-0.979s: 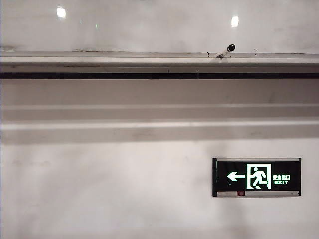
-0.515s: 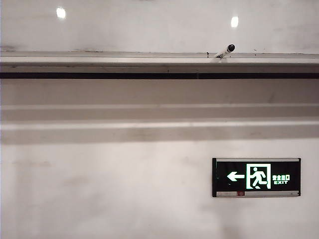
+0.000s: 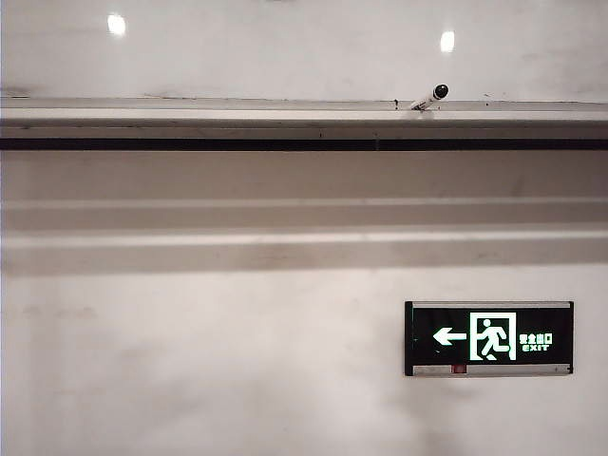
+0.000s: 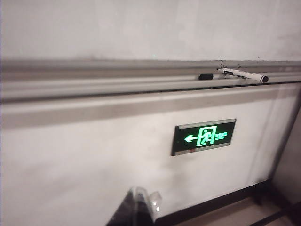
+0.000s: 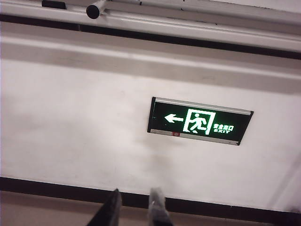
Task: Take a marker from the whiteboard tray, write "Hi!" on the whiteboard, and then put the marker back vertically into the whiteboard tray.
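The marker (image 3: 429, 97), white with a black end, lies slanted on the whiteboard tray (image 3: 190, 116) right of the middle, below the glossy whiteboard (image 3: 285, 52). No gripper shows in the exterior view. In the left wrist view the marker (image 4: 242, 75) lies flat on the tray (image 4: 94, 85), far from my left gripper (image 4: 141, 194), whose tips meet, shut and empty. In the right wrist view only the marker's black end (image 5: 96, 9) shows on the tray (image 5: 197, 24). My right gripper (image 5: 136, 193) is far below it, open with nothing between its fingers.
A lit green exit sign (image 3: 489, 338) hangs on the wall under the tray, also in the left wrist view (image 4: 203, 136) and the right wrist view (image 5: 200, 121). A small black object (image 4: 205, 76) rests on the tray beside the marker. A dark skirting strip (image 5: 56, 188) runs along the floor.
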